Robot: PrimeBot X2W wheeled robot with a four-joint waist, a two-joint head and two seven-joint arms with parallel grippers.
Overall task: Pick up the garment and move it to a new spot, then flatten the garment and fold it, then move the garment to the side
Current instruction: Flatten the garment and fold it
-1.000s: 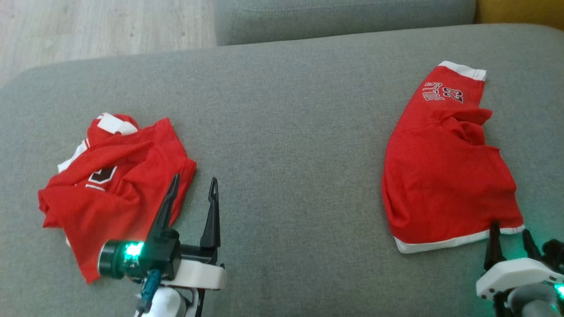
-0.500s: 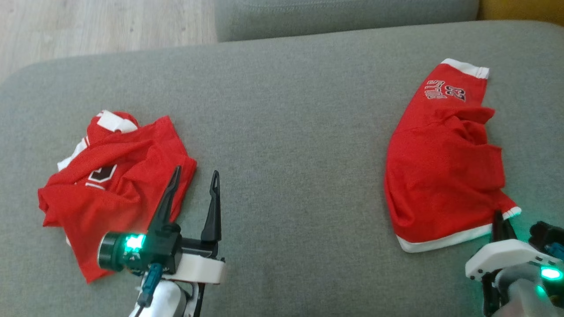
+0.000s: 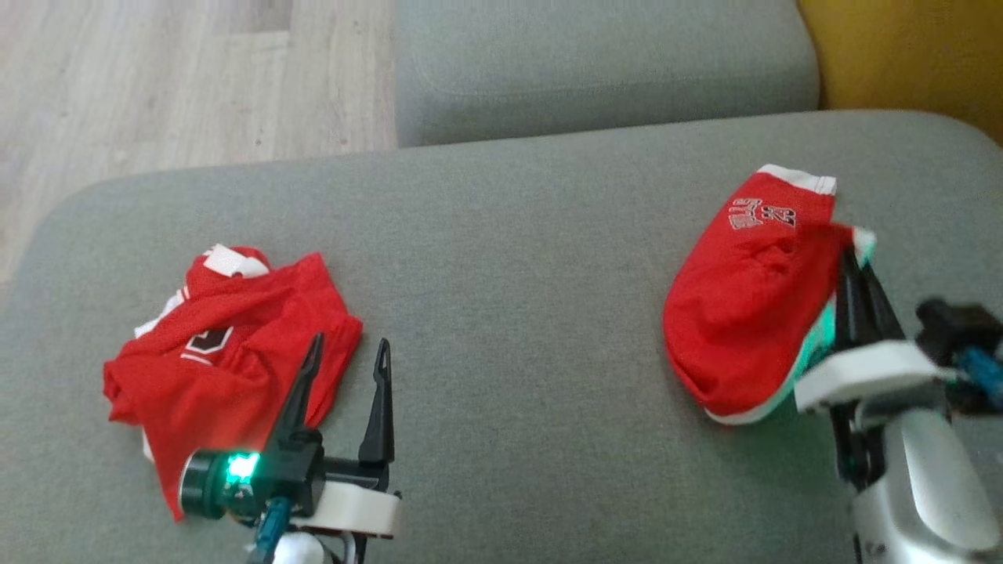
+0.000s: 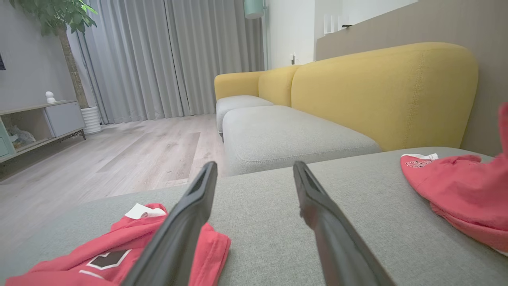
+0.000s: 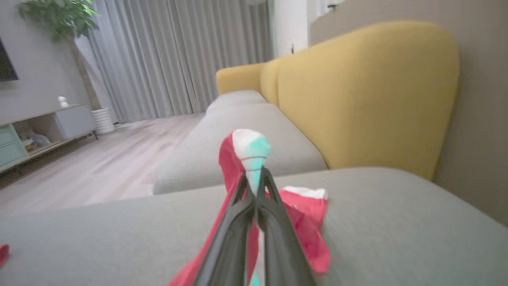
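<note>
**Operator:** Head view: what is changing?

**Technician:** The right gripper (image 3: 849, 254) is now pinching the white-trimmed hem corner of the red fabric garment with printed lettering (image 3: 736, 313). A second ago its fingers were standing apart at that hem. The corner is rising off the grey upholstered sofa cushion (image 3: 509, 258), while the garment's bulk is lying on the cushion's right part. The pick-up appears to be starting; the move to a new spot is not yet done. The whole picture is shifted, so the camera is moving too. The left gripper (image 3: 349, 341) is hanging spread and empty near a crumpled red jersey (image 3: 227, 352).

**Operator:** Left wrist view?

**Technician:** Its fingers are standing wide apart. The right edge is cutting off the garment.

**Operator:** Right wrist view?

**Technician:** The fingers are pressing together on the hem, which is glowing greenish. The picture is blurring, so how much cloth is caught is hard to make out. The fingers are hiding part of the garment below.
</note>
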